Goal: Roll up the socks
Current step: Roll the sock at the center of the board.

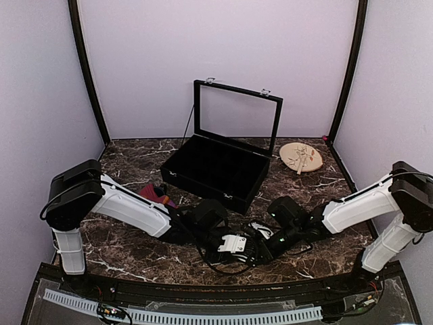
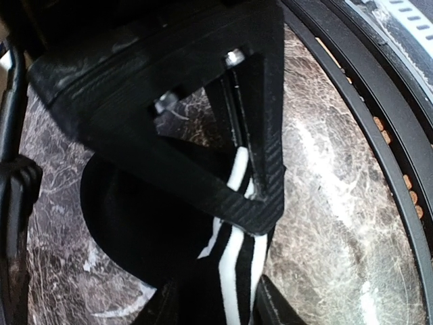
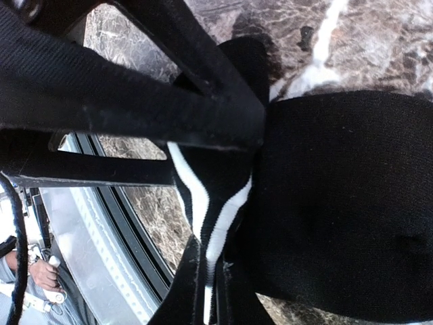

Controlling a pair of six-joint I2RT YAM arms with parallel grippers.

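Marble table (image 1: 135,159), near edge: L gripper (image 2: 256,203) is still closing & R gripper (image 3: 249,145) is pinched shut on black sock (image 3: 338,203) cuff. Striped sock (image 1: 155,194) is lying apart, behind L arm. Risk: arms pulling opposite ways, cuff slipping out.

You are working in a robotics lab cell. Plain lilac panel walls (image 1: 216,61) and black corner posts (image 1: 86,74) box in a marble-patterned bench (image 1: 135,254). The left arm (image 1: 128,206) and right arm (image 1: 358,206) are bolted at its near edge, where a slotted cable duct (image 1: 203,315) carries loose wiring.
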